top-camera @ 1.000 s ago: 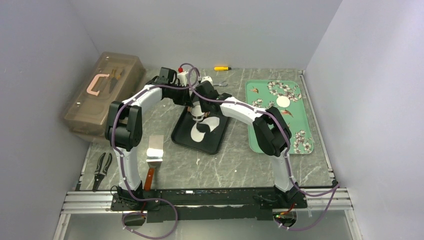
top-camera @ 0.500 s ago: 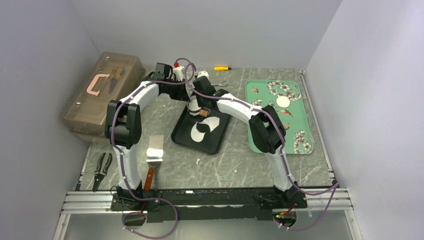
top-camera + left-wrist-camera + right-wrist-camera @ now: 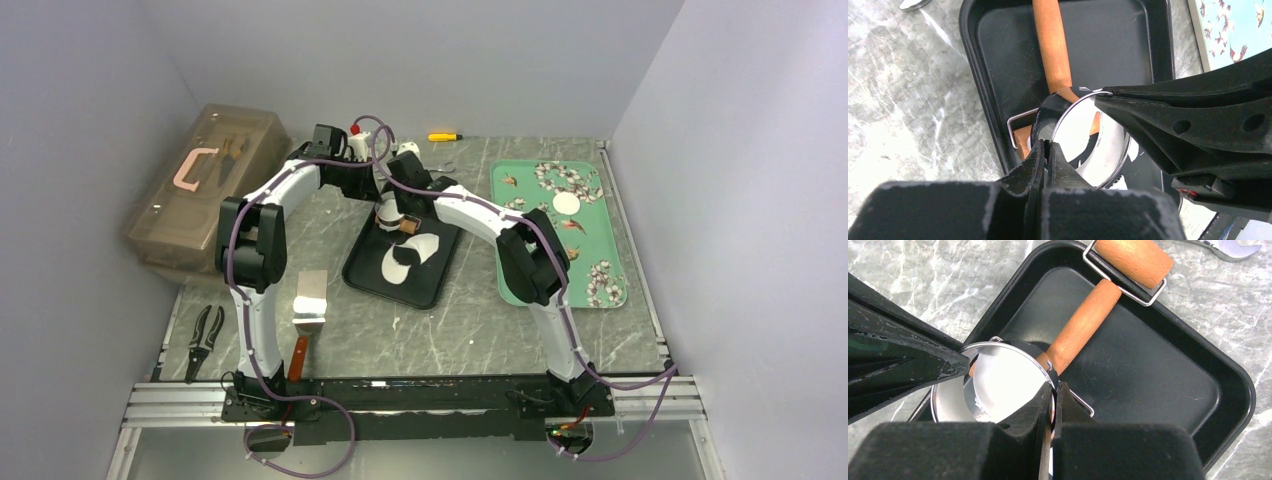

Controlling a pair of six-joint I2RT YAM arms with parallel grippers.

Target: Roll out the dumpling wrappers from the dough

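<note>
Both grippers are shut on the rim of the shiny metal ring cutter (image 3: 390, 214), on opposite sides, above the far end of the black tray (image 3: 372, 280). My left gripper (image 3: 1048, 148) pinches the near rim of the ring cutter (image 3: 1108, 155). My right gripper (image 3: 1053, 388) pinches its rim in the right wrist view (image 3: 948, 405). White shows inside the ring; I cannot tell whether it is dough. The flattened dough (image 3: 424, 246) lies in the tray with a round gap cut in it. One dumpling wrapper (image 3: 566, 203) lies on the green tray (image 3: 520, 270). The wooden roller (image 3: 1082, 324) lies under the ring.
A clear plastic box (image 3: 205, 185) stands at the left. A scraper (image 3: 310, 305) and pliers (image 3: 205, 340) lie at the front left. A yellow tool (image 3: 445, 136) and a wrench (image 3: 1228, 245) lie behind the black tray.
Both grippers moved the ring cutter a little above the far end of the black tray; the round gap in the dough sheet was already there. Little has moved in the last half second.
</note>
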